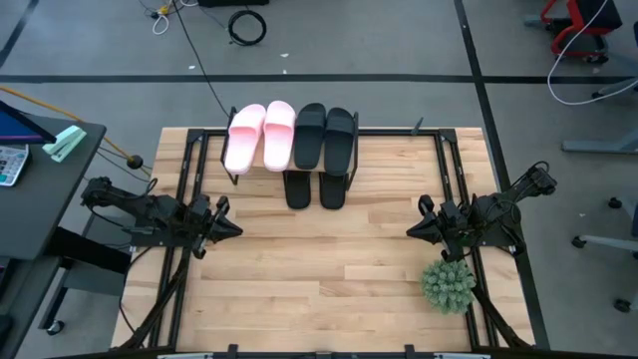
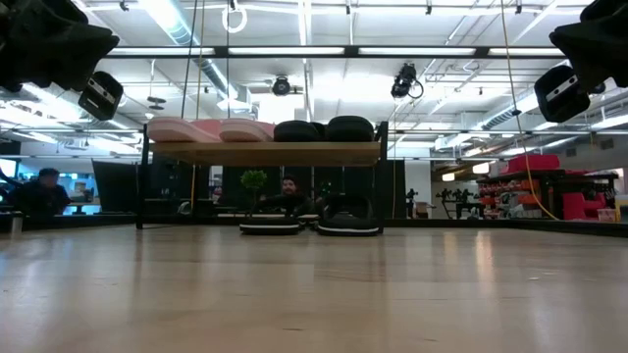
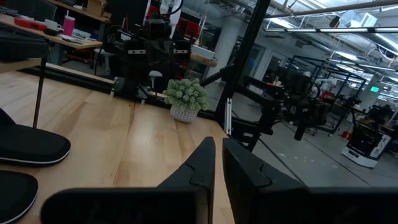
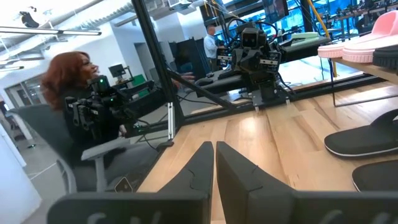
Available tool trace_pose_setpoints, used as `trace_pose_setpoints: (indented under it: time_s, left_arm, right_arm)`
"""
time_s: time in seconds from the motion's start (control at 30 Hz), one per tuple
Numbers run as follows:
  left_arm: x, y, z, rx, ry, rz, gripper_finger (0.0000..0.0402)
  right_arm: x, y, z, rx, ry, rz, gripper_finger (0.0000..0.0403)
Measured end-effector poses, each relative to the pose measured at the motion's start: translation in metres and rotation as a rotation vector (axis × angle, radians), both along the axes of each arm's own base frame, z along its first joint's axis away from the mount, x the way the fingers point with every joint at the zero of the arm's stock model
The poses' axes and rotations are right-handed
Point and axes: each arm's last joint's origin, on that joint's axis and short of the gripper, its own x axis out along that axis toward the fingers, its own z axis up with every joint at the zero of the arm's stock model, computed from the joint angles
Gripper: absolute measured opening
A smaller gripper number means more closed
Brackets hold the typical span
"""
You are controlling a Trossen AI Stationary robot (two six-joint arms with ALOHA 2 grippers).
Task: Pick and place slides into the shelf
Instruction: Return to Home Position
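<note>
The shelf [image 2: 265, 153] stands at the table's far side. Two pale pink slides [image 1: 255, 137] and two black slides [image 1: 325, 137] lie side by side on its top board. Two thin black flip-flops [image 1: 315, 188] lie low under that board, their ends sticking out toward the near side; whether they rest on a lower tier or on the tabletop I cannot tell. My left gripper [image 1: 231, 228] hovers level near the table's left edge, shut and holding nothing. My right gripper [image 1: 411, 231] hovers level near the right edge, also shut and holding nothing [image 4: 215, 158].
A small potted plant [image 1: 447, 286] stands on the table near my right arm. The bare wooden tabletop [image 1: 319, 269] lies between the two grippers. Black frame rails [image 1: 184, 179] run along the table's sides. People sit and stand in the room beyond [image 4: 68, 74].
</note>
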Motion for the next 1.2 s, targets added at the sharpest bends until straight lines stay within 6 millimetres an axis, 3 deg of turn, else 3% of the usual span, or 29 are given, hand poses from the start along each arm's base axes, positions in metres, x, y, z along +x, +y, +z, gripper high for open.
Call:
trace_pose_setpoints:
  time_s: [1.2]
  left_arm:
    - [0.0000,0.0000,0.0000,0.001,0.000,0.000,0.0021]
  right_arm:
    - [0.0000,0.0000,0.0000,0.000,0.000,0.000,0.0025]
